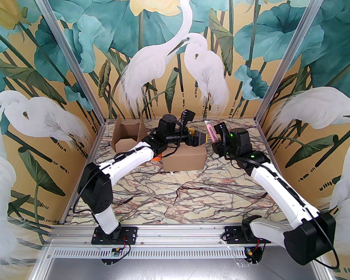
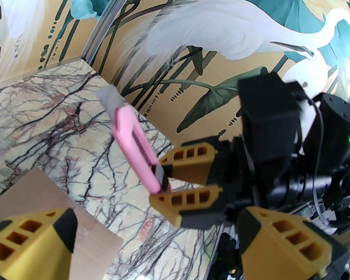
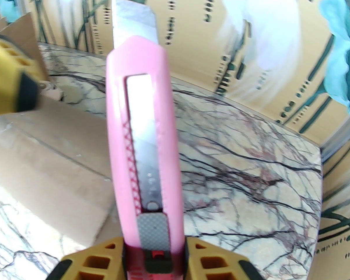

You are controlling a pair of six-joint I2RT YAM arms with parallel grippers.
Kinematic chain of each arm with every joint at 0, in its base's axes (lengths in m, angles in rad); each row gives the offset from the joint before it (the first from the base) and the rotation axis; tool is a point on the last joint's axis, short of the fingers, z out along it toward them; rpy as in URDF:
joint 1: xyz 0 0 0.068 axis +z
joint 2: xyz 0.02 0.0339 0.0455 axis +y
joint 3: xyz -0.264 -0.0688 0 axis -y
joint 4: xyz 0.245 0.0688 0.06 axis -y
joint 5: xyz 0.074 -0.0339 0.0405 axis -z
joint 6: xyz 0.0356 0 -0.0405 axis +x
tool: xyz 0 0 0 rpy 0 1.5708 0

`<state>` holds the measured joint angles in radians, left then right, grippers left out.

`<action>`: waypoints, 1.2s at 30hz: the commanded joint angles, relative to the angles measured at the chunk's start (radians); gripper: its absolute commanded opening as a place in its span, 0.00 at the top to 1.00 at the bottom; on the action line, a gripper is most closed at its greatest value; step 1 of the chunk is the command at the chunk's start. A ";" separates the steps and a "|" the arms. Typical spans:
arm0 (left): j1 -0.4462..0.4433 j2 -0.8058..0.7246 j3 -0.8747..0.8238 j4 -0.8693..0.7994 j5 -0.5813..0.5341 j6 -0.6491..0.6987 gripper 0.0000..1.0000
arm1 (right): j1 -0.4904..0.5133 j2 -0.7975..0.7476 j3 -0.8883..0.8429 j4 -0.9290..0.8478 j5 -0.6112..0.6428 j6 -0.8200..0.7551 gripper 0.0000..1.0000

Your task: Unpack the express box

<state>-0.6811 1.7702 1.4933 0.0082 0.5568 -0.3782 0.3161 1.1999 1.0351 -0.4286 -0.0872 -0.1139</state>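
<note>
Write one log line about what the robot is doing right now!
right fingers: shut on pink utility knife, blade out | left fingers: open, above closed cardboard box | task: box not yet opened

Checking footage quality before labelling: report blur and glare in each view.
Top external: evenly lit and sharp, cardboard box crisp. Left wrist: own yellow fingertips soft, blade tip of the pink utility knife fuzzy. Right wrist: knife body sharp, blade washed by glare, wall smeared.

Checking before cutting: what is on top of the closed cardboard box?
The open left gripper hovers above the box; nothing visibly rests there. The left arm covers its left end.
</note>
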 commanded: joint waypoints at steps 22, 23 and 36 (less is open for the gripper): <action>0.016 0.099 0.045 0.175 0.059 -0.098 0.57 | 0.021 0.000 0.008 0.026 -0.190 -0.046 0.81; 0.016 0.100 0.044 0.181 0.065 -0.103 0.61 | 0.021 0.004 0.009 0.026 -0.190 -0.046 0.81; 0.018 0.102 0.047 0.257 0.099 -0.166 0.87 | 0.014 0.014 0.014 0.077 -0.170 -0.024 0.62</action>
<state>-0.6590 1.8492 1.5276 0.1928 0.6056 -0.5137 0.3302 1.2041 1.0348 -0.3828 -0.2611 -0.1467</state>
